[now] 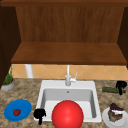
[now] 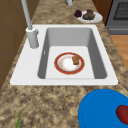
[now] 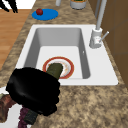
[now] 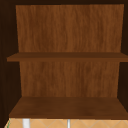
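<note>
The fingers of the right hand (image 3: 33, 91) are curled tight round a long dark green cucumber (image 3: 54, 70), which pokes out past the knuckles toward the sink in the right side view, its other end showing below the palm. From the front the same right hand (image 1: 121, 86) sits at the far right with the cucumber (image 1: 110, 90) lying level, at or just above the speckled brown stone bench (image 1: 25, 91); whether it rests on the stone I cannot tell. The grip is about one end, not the middle. I'd judge the cucumber stiff, fairly light and smooth-skinned, so it may twist or slip from an end hold; a grip nearer the middle would balance it better.

Just below that hand is a white plate (image 1: 108, 120) carrying a bunch of purple grapes and a brownish piece of food (image 1: 115, 112). Beyond lies the white rectangular sink (image 2: 22, 75) with its tall silver tap (image 2: 31, 35), and in the basin a red-rimmed white plate (image 2: 69, 63) with a brown morsel on it. In the front view a big red round shape (image 1: 67, 115) covers the basin's near part.

The left hand (image 1: 39, 114) hangs at the sink's front left corner, fingers pointing down and holding nothing, as far as I can see. Beside it is a round blue plate (image 1: 18, 110) with a small red tomato (image 1: 16, 112), and further back a potted green plant (image 1: 8, 82). Above everything is a brown wooden open cabinet (image 4: 67, 107)
</note>
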`<action>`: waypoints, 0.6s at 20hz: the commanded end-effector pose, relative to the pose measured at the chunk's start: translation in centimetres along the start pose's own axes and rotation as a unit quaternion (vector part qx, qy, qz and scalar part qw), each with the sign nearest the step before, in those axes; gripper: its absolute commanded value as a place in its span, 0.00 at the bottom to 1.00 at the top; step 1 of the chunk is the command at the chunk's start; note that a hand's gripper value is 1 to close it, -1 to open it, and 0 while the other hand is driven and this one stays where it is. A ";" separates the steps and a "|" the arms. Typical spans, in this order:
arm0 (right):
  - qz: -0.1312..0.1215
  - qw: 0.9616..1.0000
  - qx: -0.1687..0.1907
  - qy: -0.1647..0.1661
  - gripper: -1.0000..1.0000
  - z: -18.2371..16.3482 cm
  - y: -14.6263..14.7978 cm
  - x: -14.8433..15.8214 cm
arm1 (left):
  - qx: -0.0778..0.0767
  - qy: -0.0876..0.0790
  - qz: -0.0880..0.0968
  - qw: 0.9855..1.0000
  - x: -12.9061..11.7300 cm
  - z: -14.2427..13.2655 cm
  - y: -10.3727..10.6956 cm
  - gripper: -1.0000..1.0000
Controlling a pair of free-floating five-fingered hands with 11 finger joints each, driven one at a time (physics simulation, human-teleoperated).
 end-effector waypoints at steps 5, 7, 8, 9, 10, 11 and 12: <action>0.003 1.000 0.007 -0.004 1.00 5.0 -1.8 4.1 | 0.000 0.000 0.000 1.000 0.0 0.0 0.0 0.50; 0.002 1.000 0.006 -0.004 1.00 6.3 -2.0 5.1 | 0.000 0.000 0.000 1.000 0.0 0.0 0.0 0.50; 0.002 1.000 0.006 -0.004 1.00 7.0 -2.1 5.6 | 0.000 0.000 0.000 1.000 0.0 0.0 0.0 0.50; 0.003 1.000 0.006 -0.004 1.00 7.6 -2.3 6.1 | 0.000 0.000 0.000 1.000 0.0 0.0 0.0 0.50; 0.003 1.000 0.006 -0.004 1.00 8.3 -2.5 6.6 | 0.000 0.000 0.000 1.000 0.0 0.0 0.0 0.50; 0.003 1.000 0.006 -0.004 1.00 8.9 -2.6 7.1 | 0.000 0.000 0.000 1.000 0.0 0.0 0.0 0.50; 0.003 1.000 0.006 -0.004 1.00 9.6 -2.7 7.6 | 0.000 0.000 0.000 1.000 0.0 0.0 0.0 0.50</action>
